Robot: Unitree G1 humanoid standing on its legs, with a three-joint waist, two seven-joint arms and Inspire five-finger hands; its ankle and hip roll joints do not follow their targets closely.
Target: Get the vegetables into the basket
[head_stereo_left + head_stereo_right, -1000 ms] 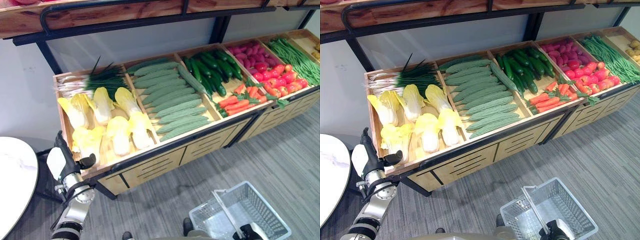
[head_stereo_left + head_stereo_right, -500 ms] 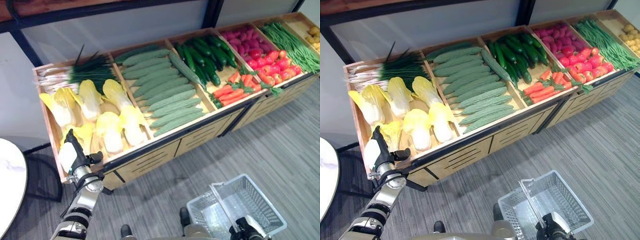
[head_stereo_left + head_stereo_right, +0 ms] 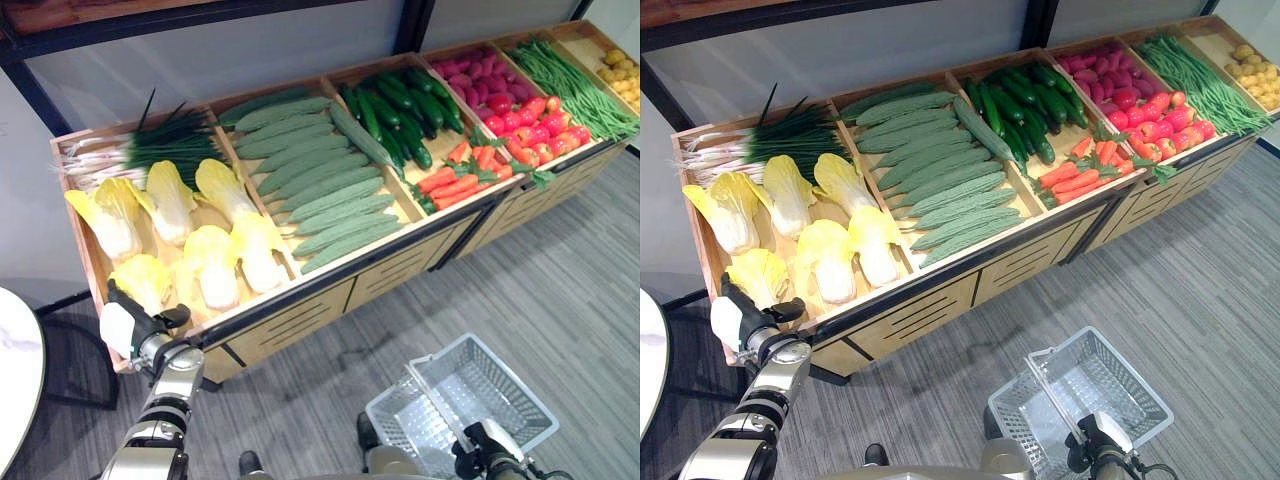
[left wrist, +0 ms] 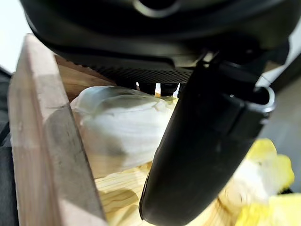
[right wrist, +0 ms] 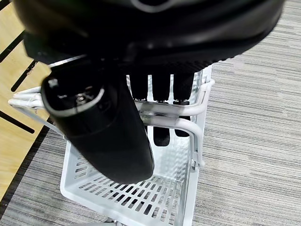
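Right wrist view: right hand (image 5: 141,70) grips white basket (image 5: 117,188).

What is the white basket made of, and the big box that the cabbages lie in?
The basket looks like white plastic: smooth, slightly glossy walls moulded into a grid of small slots, with rounded white handles that the right hand curls round. The produce crate looks like bare, matt wood: pale tan boards with visible grain lines. The cabbages in it could be real or imitation; the pictures don't settle that.
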